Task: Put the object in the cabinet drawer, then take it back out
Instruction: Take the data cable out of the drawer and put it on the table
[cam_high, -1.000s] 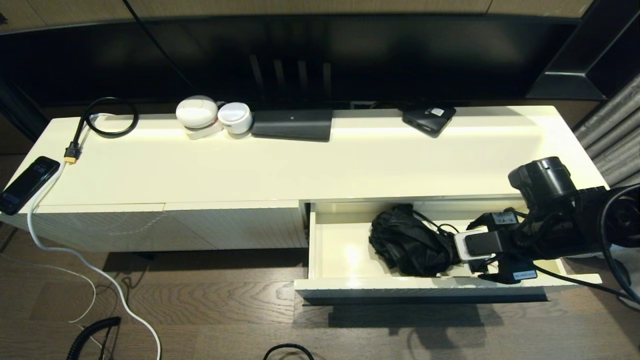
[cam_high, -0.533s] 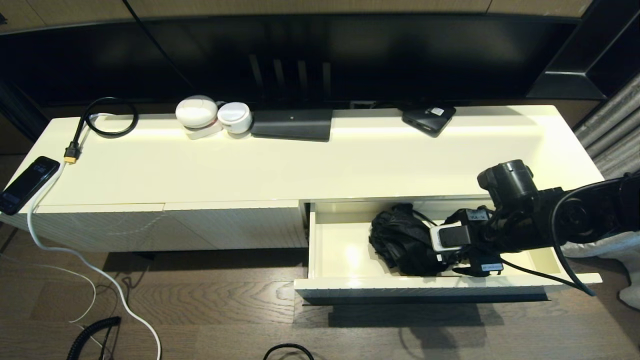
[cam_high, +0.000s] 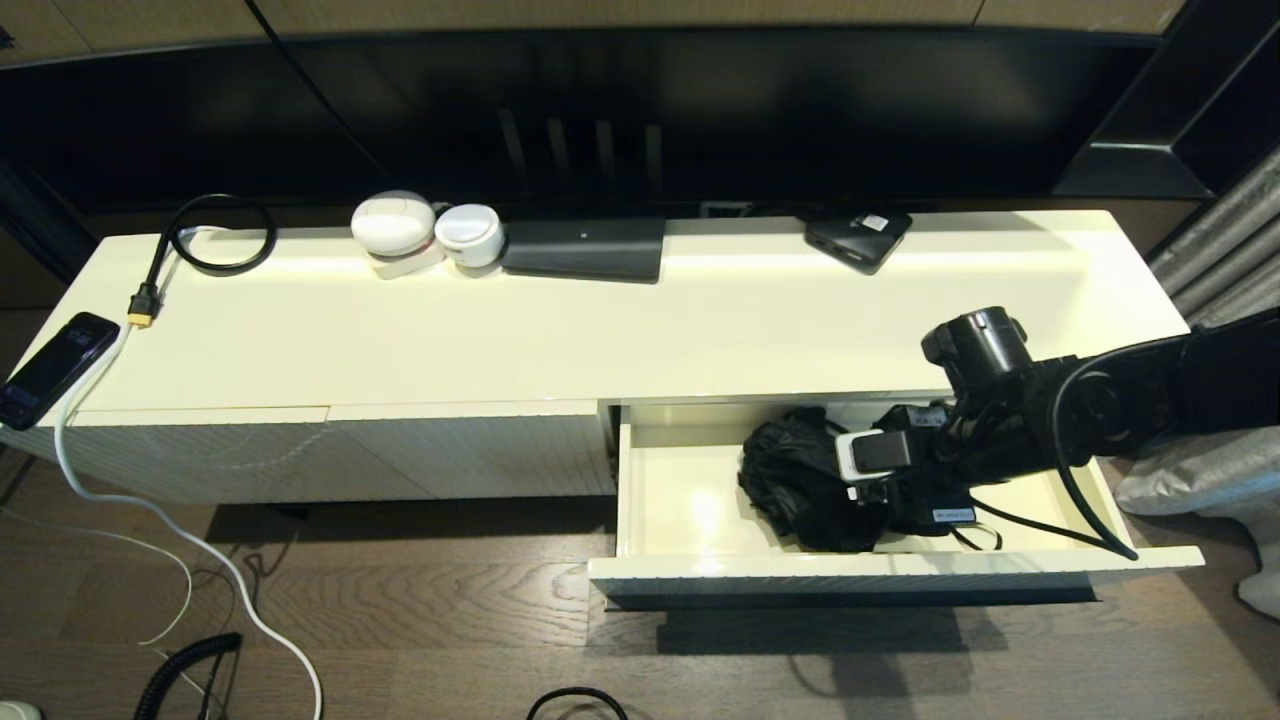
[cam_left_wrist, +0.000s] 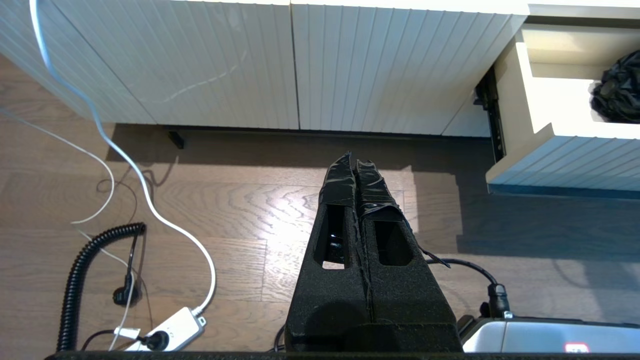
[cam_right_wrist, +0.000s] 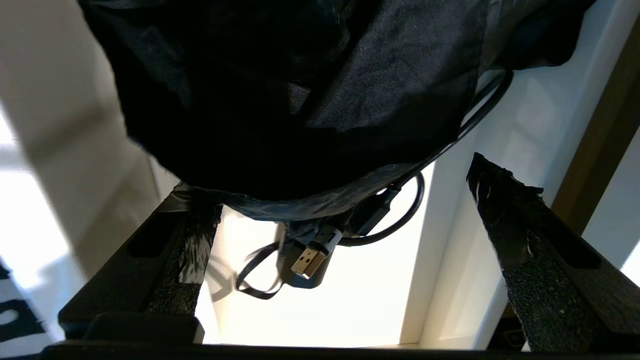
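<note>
A: left gripper (cam_left_wrist: 356, 167) parked over the floor, fingers pressed together. Black bag (cam_high: 800, 480) lies in the open cabinet drawer (cam_high: 660, 500).
B: right gripper (cam_right_wrist: 345, 200) has slid in from the right since a second ago, jaws wide around the bag, not clamped. Looks like retrieval starting.

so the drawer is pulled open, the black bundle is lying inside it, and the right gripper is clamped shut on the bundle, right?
Not quite. The drawer is open and the black bundle lies inside it, but the right gripper is not clamped shut on it. The right wrist view shows its fingers spread wide apart, the bundle just ahead of them and ungripped.
</note>
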